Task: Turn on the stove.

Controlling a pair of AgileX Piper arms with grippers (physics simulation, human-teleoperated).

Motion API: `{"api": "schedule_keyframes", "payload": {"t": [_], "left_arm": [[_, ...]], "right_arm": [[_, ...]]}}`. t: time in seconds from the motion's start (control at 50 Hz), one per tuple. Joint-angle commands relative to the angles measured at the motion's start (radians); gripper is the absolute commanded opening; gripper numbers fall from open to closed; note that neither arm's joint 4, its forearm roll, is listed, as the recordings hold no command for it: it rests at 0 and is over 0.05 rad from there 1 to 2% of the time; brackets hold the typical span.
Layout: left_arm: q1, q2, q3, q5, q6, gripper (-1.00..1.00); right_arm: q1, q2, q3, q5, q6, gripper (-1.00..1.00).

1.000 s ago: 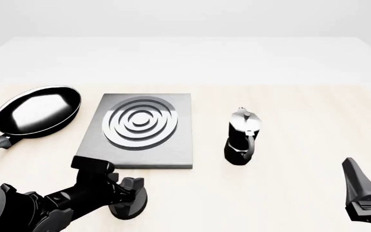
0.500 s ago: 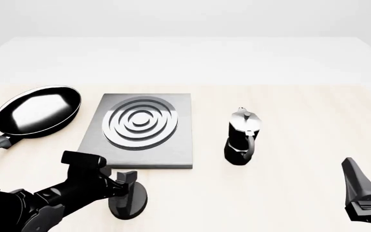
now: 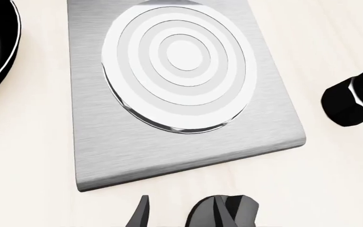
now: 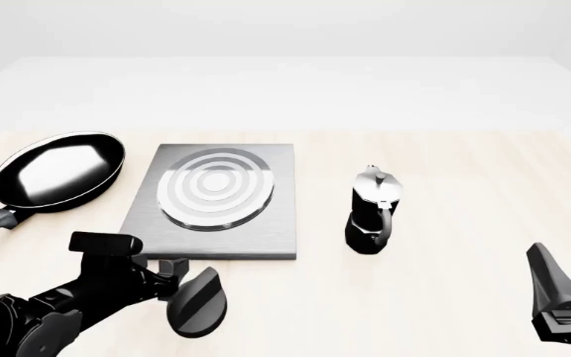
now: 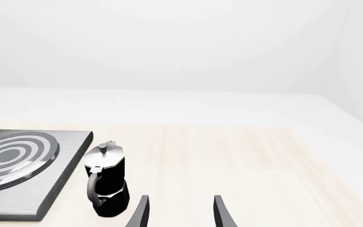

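Front view | we see stove (image 4: 216, 201) between pan (image 4: 56, 171) and moka pot (image 4: 373, 212) | left gripper (image 4: 188, 286) off to the left of dial (image 4: 198, 301) just before stove | right gripper (image 5: 178, 213) parted, holding nothing

One stove (image 4: 216, 204), one pan (image 4: 56, 171), one pot (image 4: 372, 212)

left arm (image 4: 57, 312): glossy black, blocky jointed links with rounded housings, pale highlights on edges | left hand (image 4: 172, 279): black, angular tapered fingers (image 3: 140, 215), faceted surfaces | right hand (image 4: 563, 305): black, slim blade-like pointed fingers (image 5: 141, 213), grey ridged base section | no cables, screws or markings discernible
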Motion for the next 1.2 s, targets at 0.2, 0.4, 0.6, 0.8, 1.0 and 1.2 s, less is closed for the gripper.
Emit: {"api": "schedule_keyframes", "payload": {"t": [0.2,0.4,0.6,0.8,1.0,1.2], "left_arm": [[0.045,-0.183,0.026,0.115,0.046,1.0],[0.105,-0.348,0.062,0.219,0.088,1.0],[0.14,-0.468,0.109,0.295,0.101,1.0],[0.189,-0.671,0.146,0.446,0.129,1.0],[0.215,-1.051,0.123,0.758,0.177,1.0],[0.264,-1.261,0.076,0.96,0.235,1.0]], "right_arm": [[0.001,-0.021,0.0,0.016,-0.002,1.0],[0.003,-0.017,0.0,0.012,-0.004,1.0],[0.003,-0.029,0.0,0.021,-0.006,1.0],[0.004,-0.04,0.0,0.03,-0.009,1.0],[0.006,-0.047,0.0,0.038,-0.011,1.0],[0.008,-0.056,0.0,0.046,-0.014,1.0]]}}
